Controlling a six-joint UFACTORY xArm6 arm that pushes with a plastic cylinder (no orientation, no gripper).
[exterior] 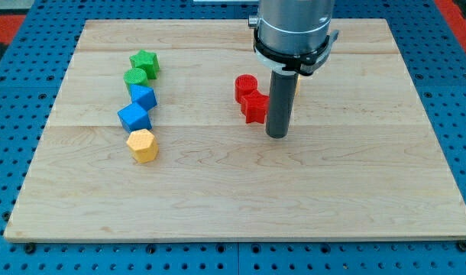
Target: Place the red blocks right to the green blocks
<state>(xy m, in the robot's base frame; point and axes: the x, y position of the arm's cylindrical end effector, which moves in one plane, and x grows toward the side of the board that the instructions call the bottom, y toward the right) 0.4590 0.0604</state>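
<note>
Nearest the camera: yellow hexagonal block [142,145], foot of a column at the left. Task's things next: red cylinder [246,86] and red star block [255,107], touching, mid-board, well right of green star block [144,63] and green cylinder [136,76] at the column's far end. Already right of the greens (though apart, probably wanting a leftward push). Hence my tip [276,135], just right of the reds. No claw here, only a rod. Between: a blue triangular block and a blue cube.
</note>
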